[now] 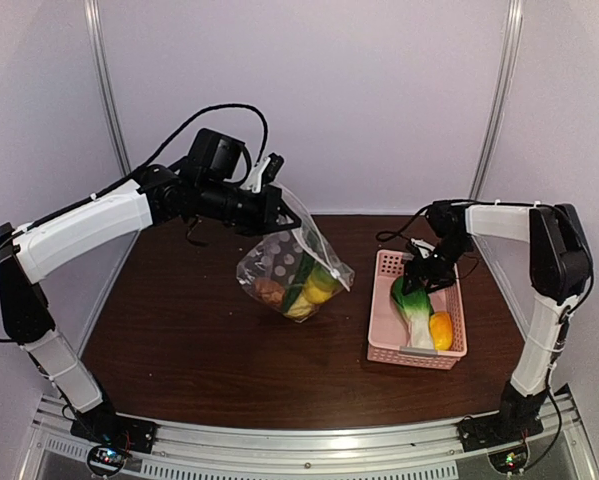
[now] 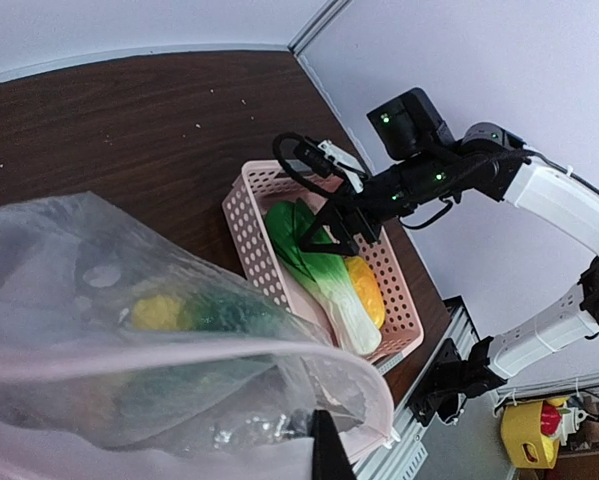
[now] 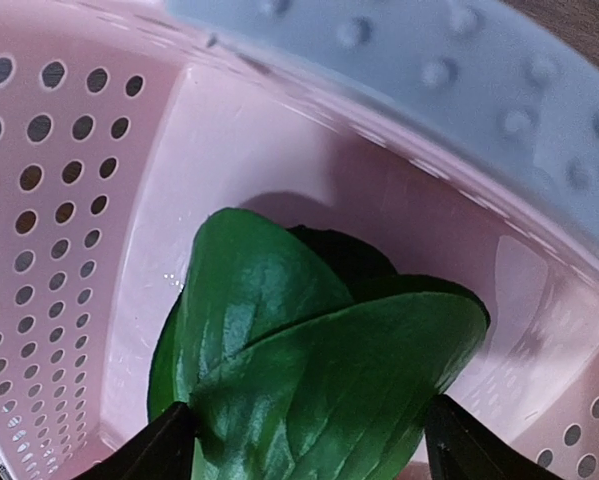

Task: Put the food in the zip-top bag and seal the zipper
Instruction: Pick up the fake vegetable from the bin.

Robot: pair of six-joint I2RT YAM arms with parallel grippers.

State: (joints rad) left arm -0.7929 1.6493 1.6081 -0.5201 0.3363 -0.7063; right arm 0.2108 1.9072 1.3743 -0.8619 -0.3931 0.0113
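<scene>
My left gripper (image 1: pixel 277 212) is shut on the top edge of the zip-top bag (image 1: pixel 284 262), holding it up above the table. One dark finger (image 2: pixel 327 455) shows against the plastic. The bag's mouth hangs open toward the right, and the zipper (image 1: pixel 314 240) runs down that edge. Inside lie a yellow lemon (image 1: pixel 319 285), something green and a brown piece (image 1: pixel 270 291). My right gripper (image 1: pixel 424 272) is down in the pink basket (image 1: pixel 389 345), open, with its fingers on either side of the bok choy's (image 3: pixel 309 350) green leaves. An orange-yellow piece (image 1: pixel 441 330) lies beside the bok choy.
The basket stands at the right of the dark wooden table (image 1: pixel 179 330), close to the right arm. Its perforated wall (image 3: pixel 59 200) rises close around my right fingers. White walls enclose the table at the back and sides.
</scene>
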